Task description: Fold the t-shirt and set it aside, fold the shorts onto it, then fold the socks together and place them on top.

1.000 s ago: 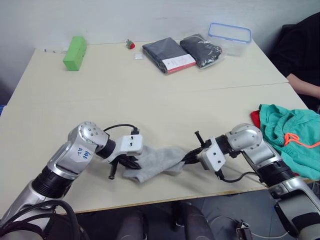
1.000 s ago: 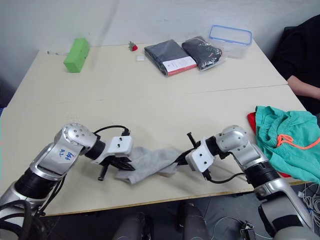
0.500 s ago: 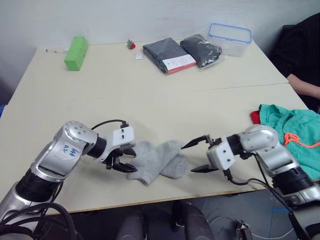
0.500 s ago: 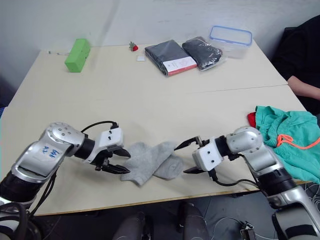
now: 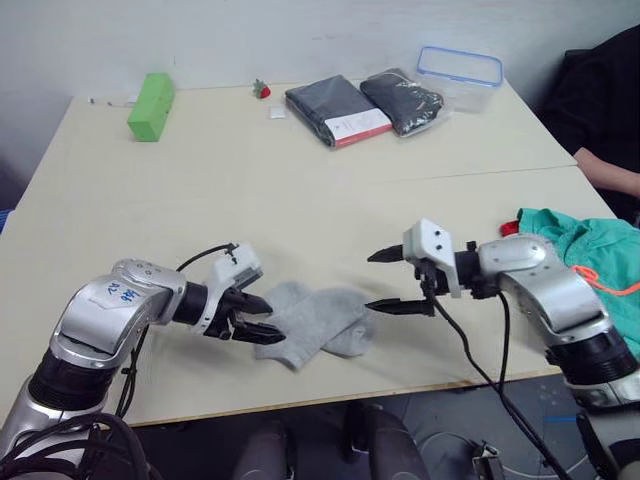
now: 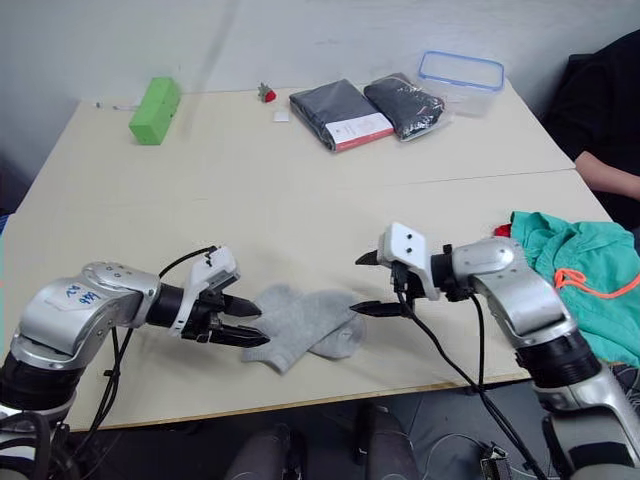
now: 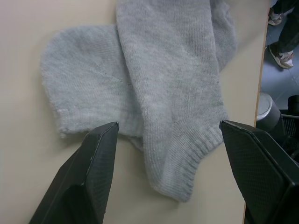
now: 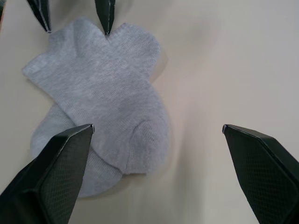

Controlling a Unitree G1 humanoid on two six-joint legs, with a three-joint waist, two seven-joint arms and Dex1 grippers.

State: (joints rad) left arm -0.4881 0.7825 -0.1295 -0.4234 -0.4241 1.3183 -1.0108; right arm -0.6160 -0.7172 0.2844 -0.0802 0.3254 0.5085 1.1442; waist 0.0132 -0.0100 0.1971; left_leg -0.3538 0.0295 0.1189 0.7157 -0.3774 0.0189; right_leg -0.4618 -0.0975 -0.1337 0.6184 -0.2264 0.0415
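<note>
**Socks crossed on the table, both grippers free**

The grey socks (image 5: 318, 322) lie overlapped between the two grippers. The left gripper (image 5: 262, 321), fingers spread, points at their cuff end; the right gripper (image 5: 386, 282), spread wide and empty, hovers just beside the toe end. Best pinch both layers together, then carry them toward the teal shorts (image 5: 585, 270).

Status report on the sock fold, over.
Left end effector open at the socks' edge. Right end effector open, just beside them. Socks lie overlapped on the table, unheld. Nothing in the way.
</note>
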